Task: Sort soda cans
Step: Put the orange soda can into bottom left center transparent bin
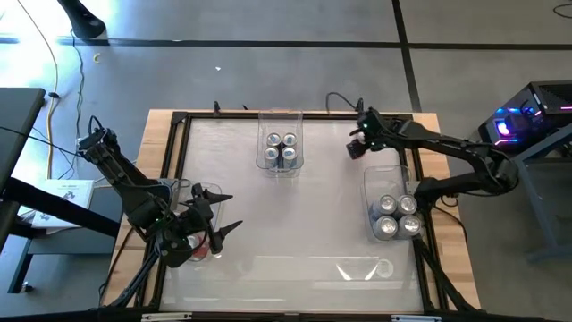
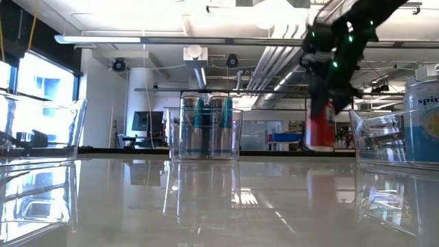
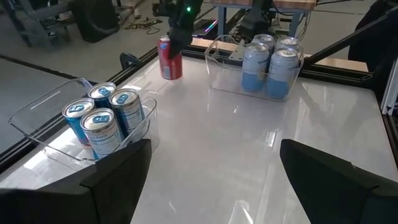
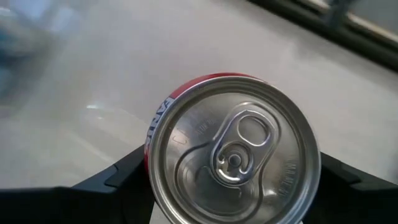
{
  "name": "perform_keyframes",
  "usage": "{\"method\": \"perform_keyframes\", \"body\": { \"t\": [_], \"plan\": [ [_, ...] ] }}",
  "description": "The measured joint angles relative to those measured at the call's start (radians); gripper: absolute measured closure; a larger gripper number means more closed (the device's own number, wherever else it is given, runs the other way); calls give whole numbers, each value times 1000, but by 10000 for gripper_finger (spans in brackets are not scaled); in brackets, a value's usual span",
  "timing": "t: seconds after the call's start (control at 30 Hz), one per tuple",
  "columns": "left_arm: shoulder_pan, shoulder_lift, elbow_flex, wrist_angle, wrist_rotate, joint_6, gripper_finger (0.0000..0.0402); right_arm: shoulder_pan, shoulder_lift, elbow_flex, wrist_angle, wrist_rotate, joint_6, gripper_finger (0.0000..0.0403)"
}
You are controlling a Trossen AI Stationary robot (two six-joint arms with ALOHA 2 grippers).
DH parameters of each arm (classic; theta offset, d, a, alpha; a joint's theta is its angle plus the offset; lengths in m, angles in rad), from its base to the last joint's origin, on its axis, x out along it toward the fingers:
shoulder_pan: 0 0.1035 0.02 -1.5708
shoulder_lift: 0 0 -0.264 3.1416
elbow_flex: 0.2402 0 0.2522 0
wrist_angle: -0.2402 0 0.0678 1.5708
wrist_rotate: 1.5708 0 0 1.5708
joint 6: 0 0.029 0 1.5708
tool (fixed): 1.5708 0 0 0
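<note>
Dark left gripper [image 1: 217, 215] sits at the table's left side, fingers spread wide apart, nothing between them. It hangs over a clear bin [image 1: 201, 192] at the left edge; a bit of red [image 1: 198, 251] shows under the arm there, can't tell what it is. Clear bin at the back centre [image 1: 280, 116] holds four blue-tinted silver cans [image 1: 281, 149], standing upright in a tight block. White table [image 1: 295, 215] is bare through the middle. Right gripper [image 1: 357, 148] is near the back right corner, fingers clamped on an upright red can [image 3: 170, 57], silver top [image 4: 233, 158] facing the wrist camera; the low view shows the can just above the tabletop or on it, can't tell. Right-edge bin [image 1: 380, 174] holds four pale blue cans [image 1: 396, 217], upright.
</note>
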Motion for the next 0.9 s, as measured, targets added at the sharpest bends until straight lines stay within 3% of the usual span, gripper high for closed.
{"method": "perform_keyframes", "body": {
  "t": [0.3,0.47,0.63,0.9],
  "plan": [
    [0,0,0,9,0,0,50,395,1,110,-23,-43,187,125],
    [0,0,0,9,0,1,50,651,70,145,134,-46,292,125],
    [0,0,0,9,0,1,50,814,256,269,313,-36,264,125],
    [-4,0,0,9,41,-38,50,889,643,664,290,-58,98,125]
  ]
}}
